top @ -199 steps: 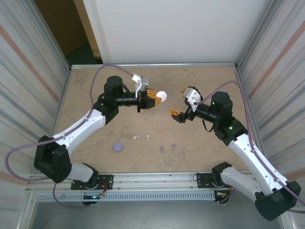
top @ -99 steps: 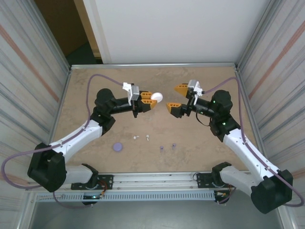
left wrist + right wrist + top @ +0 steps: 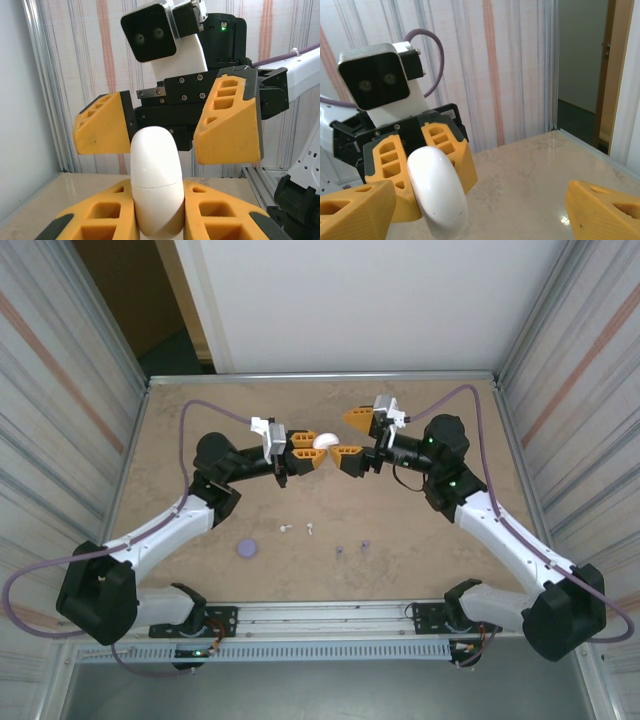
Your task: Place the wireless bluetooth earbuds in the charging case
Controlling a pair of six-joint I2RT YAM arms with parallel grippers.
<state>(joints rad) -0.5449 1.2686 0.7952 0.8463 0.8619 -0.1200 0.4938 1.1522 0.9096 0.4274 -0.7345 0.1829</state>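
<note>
From above, the left gripper (image 3: 314, 450) clamps the white charging case (image 3: 324, 441) aloft, with the right gripper (image 3: 352, 438) spread wide just beside it; the earbuds (image 3: 310, 529) lie well apart from the case (on the table (image 3: 200, 420)). In the left wrist view, the case's lid seam sits just above the grip, likely left free for opening. In the right wrist view, the case hangs just ahead.

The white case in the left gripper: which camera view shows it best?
The left wrist view: the white case stands large, lid seam visible, in the left gripper. The right wrist view shows its rounded side; the top view, a small white blob.
</note>
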